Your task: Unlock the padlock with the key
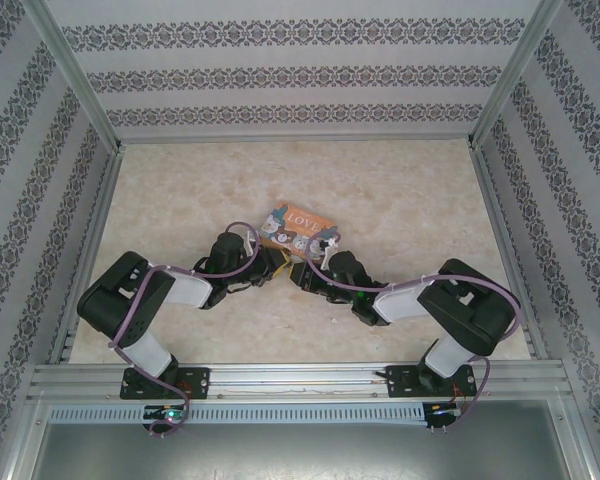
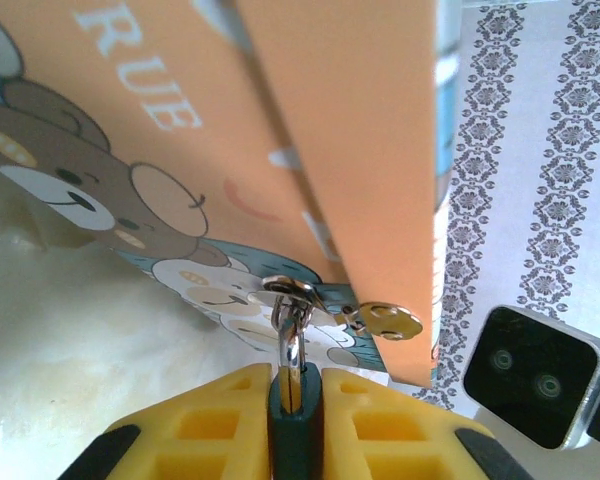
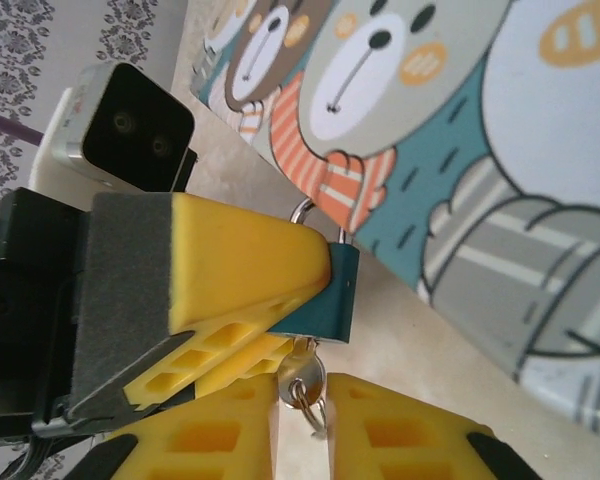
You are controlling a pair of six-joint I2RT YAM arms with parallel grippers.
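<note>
Left pincer (image 2: 295, 372) was clamped on the padlock (image 2: 296, 420), its yellow fingers (image 2: 220, 420) pressed to both sides of the teal body, right at the near edge of the tin (image 2: 160, 90). On the end of the padlock facing away from the tin I had the right pincer (image 3: 305, 388). Its fingers stood a narrow gap apart with the key (image 3: 306, 372) and its little ring between them. I could not tell whether the pads were pressing on the key or only flanking it. The key's head sat right against the padlock's end and its blade was hidden from me. From the padlock's other end the thin metal shackle (image 2: 292, 340) ran through a small metal loop (image 2: 285, 288) on the tin's front. Past that, the tin itself, orange and teal with cartoon bears, sat around the middle of the marbled table (image 1: 400, 190), with both arms meeting at its near side.
</note>
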